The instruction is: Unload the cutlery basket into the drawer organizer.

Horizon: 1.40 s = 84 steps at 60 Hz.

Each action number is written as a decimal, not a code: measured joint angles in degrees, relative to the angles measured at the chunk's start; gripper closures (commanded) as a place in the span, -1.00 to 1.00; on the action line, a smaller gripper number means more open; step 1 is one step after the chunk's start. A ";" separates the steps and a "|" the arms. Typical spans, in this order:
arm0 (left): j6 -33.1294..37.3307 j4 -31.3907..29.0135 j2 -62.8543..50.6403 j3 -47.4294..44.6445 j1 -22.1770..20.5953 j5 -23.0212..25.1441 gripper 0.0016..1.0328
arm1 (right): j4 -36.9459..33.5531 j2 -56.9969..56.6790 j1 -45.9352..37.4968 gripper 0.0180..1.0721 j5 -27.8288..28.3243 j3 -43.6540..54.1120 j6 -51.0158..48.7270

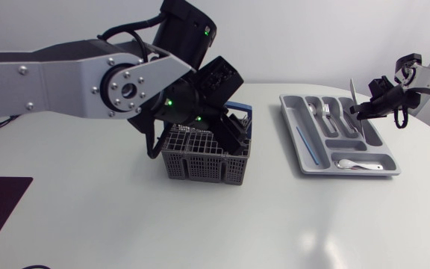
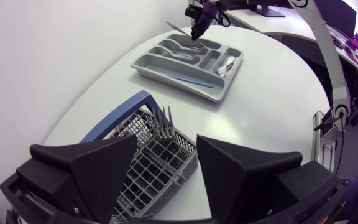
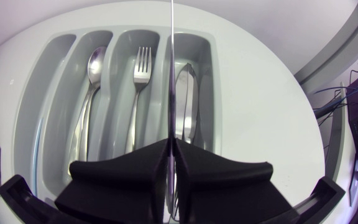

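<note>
Left gripper (image 1: 236,140) hangs over the basket (image 1: 200,161) with its fingers spread wide. The right gripper (image 1: 363,110) is clamped on a knife (image 1: 354,91), held above the organizer (image 1: 293,134) with the blade pointing away from the fingers. On the white table (image 1: 125,224) the organizer lies toward the right arm's side, and the grey basket with its blue handle (image 2: 114,115) stands near the middle — the two well apart. Seen from the left wrist, forks (image 2: 165,118) stand tines-up in the basket, just ahead of the open fingers. The organizer's slots hold a spoon (image 3: 95,62), a fork (image 3: 140,62) and, under the held knife, a second knife (image 3: 188,93) — plus a thin blue stick (image 1: 307,146) in the long slot and a second spoon (image 1: 360,164) in the cross slot.
</note>
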<state>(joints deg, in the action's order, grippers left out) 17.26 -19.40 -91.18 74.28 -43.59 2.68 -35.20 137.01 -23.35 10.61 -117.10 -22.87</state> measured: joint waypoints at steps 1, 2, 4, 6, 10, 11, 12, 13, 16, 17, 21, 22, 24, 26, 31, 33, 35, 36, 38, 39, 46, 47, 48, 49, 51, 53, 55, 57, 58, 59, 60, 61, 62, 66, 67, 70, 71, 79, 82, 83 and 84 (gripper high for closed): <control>0.00 0.00 0.00 -0.04 -0.02 0.00 -0.59 | -0.13 0.20 0.00 0.89 -0.22 -0.24 0.00; 0.07 0.00 0.00 -0.09 -0.09 0.00 -0.59 | -0.22 0.31 0.00 0.89 -0.42 -0.44 0.07; 0.42 -0.02 0.00 -0.13 -0.11 0.00 -0.59 | -0.42 0.59 0.00 0.89 -0.81 -0.76 0.26; 0.59 -0.02 0.00 -0.22 -0.24 0.00 -0.59 | -0.55 0.92 0.00 0.89 -1.31 -1.03 0.46; 0.61 0.00 0.00 -0.24 -0.37 -0.02 -0.59 | -0.92 1.81 0.00 0.89 -1.86 -1.81 0.63; 0.61 0.00 0.00 -0.26 -0.48 -0.04 -0.59 | -1.09 2.16 0.00 0.88 -1.90 -2.05 0.63; 0.61 0.00 0.00 -0.26 -0.52 -0.04 -0.59 | -1.29 2.36 0.00 0.88 -1.99 -2.21 0.63; 0.61 0.00 0.00 -0.26 -0.63 -0.11 -0.59 | -1.31 2.60 0.00 0.87 -2.16 -2.36 0.66; 0.61 0.00 0.00 -0.31 -0.92 -0.20 -0.59 | -1.49 3.32 0.00 0.65 -2.51 -2.56 0.68; 0.61 0.00 0.00 -0.31 -0.98 -0.20 -0.59 | -1.68 3.48 0.00 0.60 -2.60 -2.56 0.68; 0.61 0.00 0.00 -0.31 -1.18 -0.24 -0.59 | -2.38 3.87 -0.07 0.40 -3.04 -2.56 0.68; 0.61 0.00 0.00 -0.31 -1.20 -0.24 -0.59 | -2.36 3.91 -0.15 0.36 -3.10 -2.56 0.68; 0.63 0.00 0.00 -0.31 -1.22 -0.28 -0.59 | -2.34 3.91 -0.31 0.27 -3.19 -2.54 0.66; 0.63 0.00 0.00 -0.31 -1.22 -0.46 -0.59 | -2.25 3.91 -0.44 0.18 -3.19 -2.43 0.68; 0.98 0.00 0.00 -0.33 -1.33 -1.68 -0.59 | -0.68 2.51 -0.92 -0.06 -3.13 -0.24 0.66; 1.07 0.00 0.00 -0.39 -1.33 -1.84 -0.59 | -0.09 1.11 -1.09 -0.14 -2.95 1.92 0.63; 1.27 0.02 0.02 -0.57 -1.46 -1.97 -0.59 | 1.07 -0.61 -1.09 -0.21 -2.91 4.31 0.61; 1.38 0.02 0.04 -0.74 -1.49 -1.99 -0.59 | 1.70 -1.70 -1.09 -0.22 -2.71 5.68 0.59; 1.73 0.02 0.11 -1.11 -1.51 -2.16 -0.59 | 2.73 -3.30 -1.07 -0.22 -2.21 7.74 0.59; 1.95 0.04 0.15 -1.36 -1.57 -2.21 -0.59 | 3.43 -4.55 -1.05 -0.22 -1.73 9.31 0.57; 3.30 0.26 0.83 -3.67 -1.60 -3.48 -0.59 | 6.40 -15.06 0.17 -0.22 1.25 20.48 0.07; 3.69 0.83 1.05 -4.22 -1.60 -3.67 -0.59 | 6.93 -17.31 0.66 -0.22 2.10 22.56 -0.09; 3.91 1.16 1.14 -4.59 -1.60 -3.91 -0.59 | 7.06 -18.73 1.01 -0.22 2.62 23.82 -0.11; 4.20 1.90 1.31 -5.20 -1.60 -4.26 -0.59 | 7.56 -21.03 1.66 -0.22 3.17 25.90 -0.26; 4.81 3.17 1.68 -6.40 -1.60 -4.76 -0.59 | 8.04 -24.83 3.02 -0.22 4.00 29.22 -0.26; 5.27 4.24 1.95 -7.48 -1.60 -5.16 -0.59 | 8.11 -28.15 4.39 -0.22 5.11 31.95 -0.28; 5.51 4.98 2.10 -8.41 -1.60 -5.35 -0.59 | 8.26 -31.52 6.12 -0.22 6.25 34.64 -0.28; 5.77 5.97 2.12 -9.40 -1.60 -5.53 -0.59 | 8.26 -34.84 8.04 -0.22 7.82 37.35 -0.28; 5.77 6.19 2.12 -9.75 -1.60 -5.64 -0.59 | 8.26 -36.00 8.72 -0.22 8.55 38.25 -0.28; 5.95 6.88 2.12 -10.32 -1.60 -5.81 -0.59 | 8.26 -37.66 9.94 -0.22 9.20 39.63 -0.26; 5.99 7.39 2.12 -10.69 -1.60 -5.99 -0.59 | 8.24 -39.17 10.97 -0.22 9.62 40.87 -0.26; 6.29 7.93 2.12 -11.13 -1.60 -6.21 -0.59 | 8.26 -40.06 11.67 -0.22 9.84 41.62 -0.26; 6.43 8.63 2.12 -11.67 -1.60 -6.25 -0.59 | 8.24 -41.83 13.05 -0.22 10.47 43.15 -0.24; 6.93 11.06 2.14 -13.07 -1.60 -6.32 -0.59 | 8.24 -46.56 17.16 -0.22 11.74 47.30 -0.20; 7.02 11.72 2.21 -13.33 -1.60 -6.32 -0.59 | 8.22 -47.34 17.99 -0.22 11.89 47.95 -0.04; 7.26 14.19 2.38 -14.82 -1.60 -6.45 -0.59 | 8.24 -50.23 21.57 -0.22 12.33 50.03 0.31; 7.26 14.67 2.43 -15.10 -1.60 -6.45 -0.59 | 8.24 -50.77 22.29 -0.22 12.35 50.38 0.50; 7.89 19.34 2.43 -17.97 -1.57 -6.45 -0.59 | 8.26 -53.77 28.52 -0.22 13.40 51.82 2.82; 8.11 20.87 2.43 -18.84 -1.46 -6.45 -0.59 | 8.24 -54.27 30.14 -0.22 13.66 51.89 3.80; 8.13 21.31 2.43 -19.08 -1.44 -6.45 -0.59 | 8.26 -54.45 30.73 -0.22 13.77 51.89 4.20; 8.13 21.77 2.43 -19.32 -1.36 -6.45 -0.59 | 8.26 -54.58 31.39 -0.22 13.88 51.91 4.57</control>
<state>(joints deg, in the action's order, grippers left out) 25.39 2.37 -88.75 54.96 -44.95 -3.77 -26.94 82.43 8.03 24.49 -65.19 -18.31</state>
